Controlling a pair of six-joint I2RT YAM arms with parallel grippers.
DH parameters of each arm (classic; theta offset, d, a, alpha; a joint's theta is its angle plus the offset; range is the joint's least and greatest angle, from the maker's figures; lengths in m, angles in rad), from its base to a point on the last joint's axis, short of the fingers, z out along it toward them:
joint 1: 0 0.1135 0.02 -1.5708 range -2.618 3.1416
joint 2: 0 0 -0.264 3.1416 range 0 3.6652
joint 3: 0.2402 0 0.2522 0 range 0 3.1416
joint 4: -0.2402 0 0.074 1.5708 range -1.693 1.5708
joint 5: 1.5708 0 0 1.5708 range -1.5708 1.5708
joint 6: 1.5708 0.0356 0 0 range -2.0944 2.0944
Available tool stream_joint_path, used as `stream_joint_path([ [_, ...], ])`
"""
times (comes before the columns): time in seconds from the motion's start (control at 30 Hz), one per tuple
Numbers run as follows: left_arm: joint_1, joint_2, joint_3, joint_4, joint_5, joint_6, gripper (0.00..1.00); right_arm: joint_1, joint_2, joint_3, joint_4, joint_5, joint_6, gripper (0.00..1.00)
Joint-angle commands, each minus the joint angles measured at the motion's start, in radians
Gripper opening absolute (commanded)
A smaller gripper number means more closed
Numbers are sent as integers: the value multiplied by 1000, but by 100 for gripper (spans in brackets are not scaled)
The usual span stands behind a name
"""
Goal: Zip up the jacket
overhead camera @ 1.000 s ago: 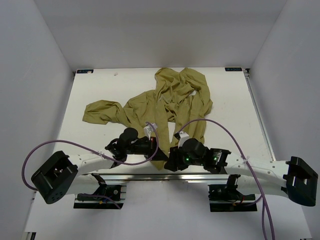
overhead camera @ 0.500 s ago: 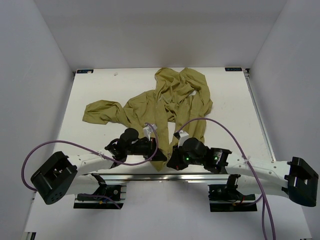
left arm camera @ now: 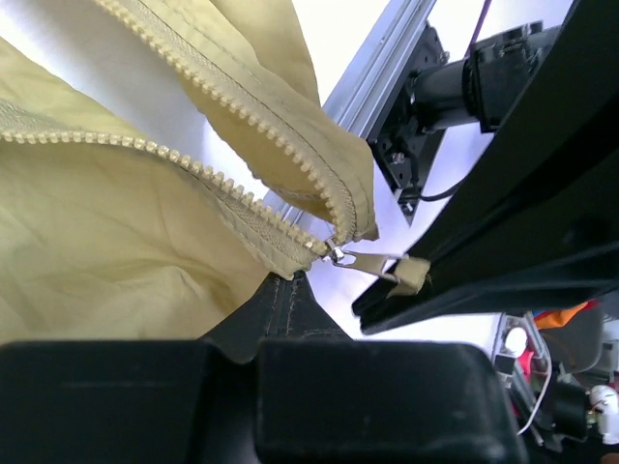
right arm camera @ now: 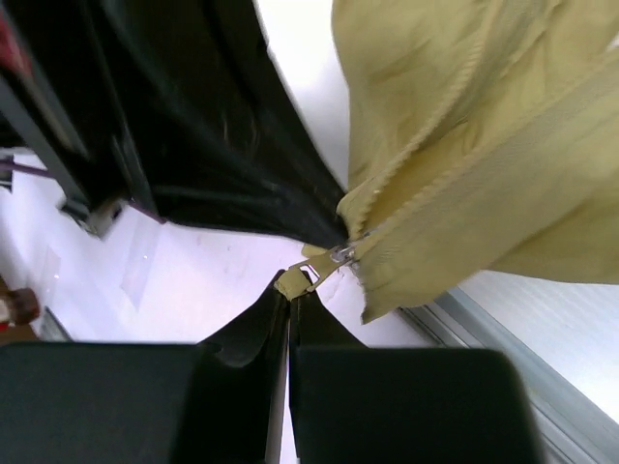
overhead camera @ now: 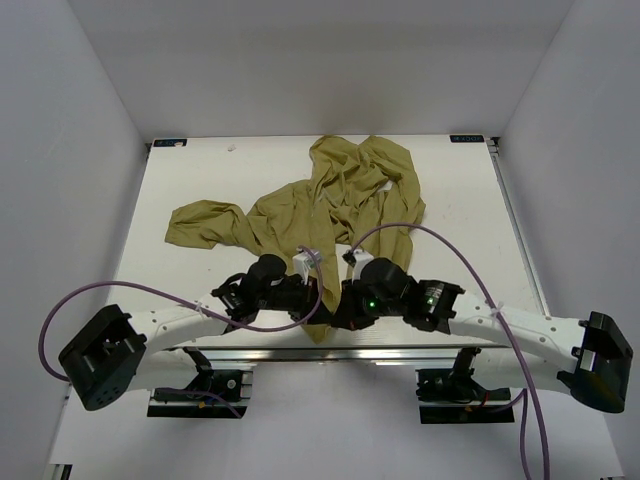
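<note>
White table (overhead camera: 200, 180) carries the olive jacket (overhead camera: 340, 200), crumpled, with its lower hem at the near edge between both arms. Left gripper (left arm camera: 290, 288): fingers clamped on the hem below the zipper teeth (left arm camera: 193, 169), which stand unmeshed. Right gripper (right arm camera: 290, 295): fingers clamped on the zipper pull (right arm camera: 293, 281).

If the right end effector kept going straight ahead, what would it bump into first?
The right end effector is shut on the zipper pull. Straight on, it would probably press into the bottom corner of the jacket first, with the left end effector close beside; depth is hard to judge.
</note>
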Motion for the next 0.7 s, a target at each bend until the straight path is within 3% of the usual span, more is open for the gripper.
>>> stream_joint_path([
  [0.0, -17, -30, 39, -59, -36, 52, 0, -58, 21, 94, -95, -60, -13, 0],
  [0.17, -37, -26, 51, -71, -35, 65, 0, -198, 64, 106, -78, -221, 3, 0],
  [0.43, -51, -1, 42, -86, -23, 61, 0, -278, 179, 117, 31, -393, 56, 0],
  [0.67, -55, 10, 24, -163, -10, 62, 0, -344, 218, 129, 72, -389, 98, 0],
])
